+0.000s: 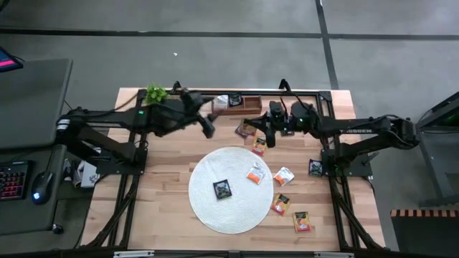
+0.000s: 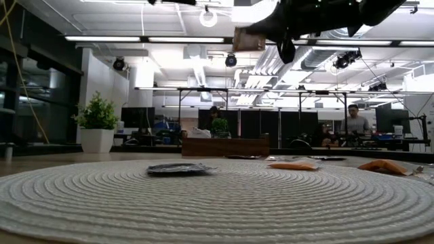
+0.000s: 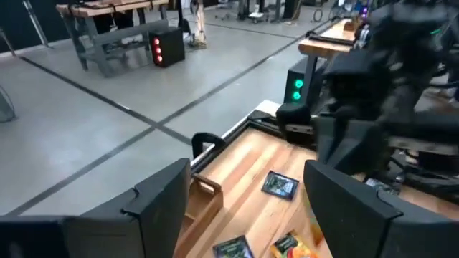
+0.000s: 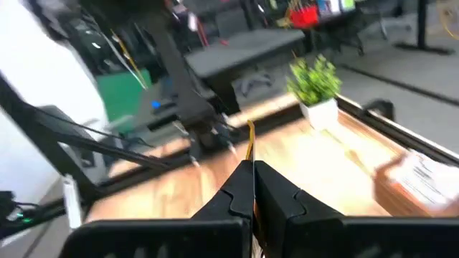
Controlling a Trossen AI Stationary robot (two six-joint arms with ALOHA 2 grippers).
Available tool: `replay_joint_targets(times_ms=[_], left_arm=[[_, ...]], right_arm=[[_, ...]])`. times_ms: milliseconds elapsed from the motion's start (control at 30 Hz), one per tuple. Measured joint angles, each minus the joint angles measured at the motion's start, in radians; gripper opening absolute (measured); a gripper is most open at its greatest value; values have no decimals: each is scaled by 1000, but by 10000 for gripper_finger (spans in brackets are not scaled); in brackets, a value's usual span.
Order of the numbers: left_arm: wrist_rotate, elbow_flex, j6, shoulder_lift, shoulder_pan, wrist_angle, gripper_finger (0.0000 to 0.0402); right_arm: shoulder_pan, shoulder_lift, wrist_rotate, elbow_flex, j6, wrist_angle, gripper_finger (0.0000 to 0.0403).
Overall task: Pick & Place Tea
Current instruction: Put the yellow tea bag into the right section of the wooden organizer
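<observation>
Two arms up: my left gripper (image 1: 209,130) hangs wide and empty near the tray (image 1: 237,109); my right gripper (image 1: 263,134) pinches an orange-edged sachet (image 4: 250,143) edge-on, the tray lying just leftward and beyond it.

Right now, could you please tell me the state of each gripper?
Left gripper: open, holding nothing, above the far side of the table.
Right gripper: closed on an orange tea sachet, lifted off the table.
</observation>
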Motion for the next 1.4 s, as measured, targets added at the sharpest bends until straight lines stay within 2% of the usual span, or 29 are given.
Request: replay_joint_targets(times_ms=[133,333,400,667,1033,1400], left_arm=[[11,3,-20,-68,0,-75,271],[57,-1,-69,-117,0,-223,271],[76,1,-86,-125,0,-228,271],[109,2,-103,-137,0,-249,271],[182,1,-128,-164,0,-281,271],[219,2,-145,-200,0,-289,271]], right_arm=[[-74,0,-32,89,-105,-203,0],[-237,10,-67,228,-319,-411,0],[-299,30,-99,270,-361,-454,0],[-503,243,-289,406,-407,-465,0],[-613,495,-530,491,-425,-425,0],[-650,648,-591,491,-408,-334,0]])
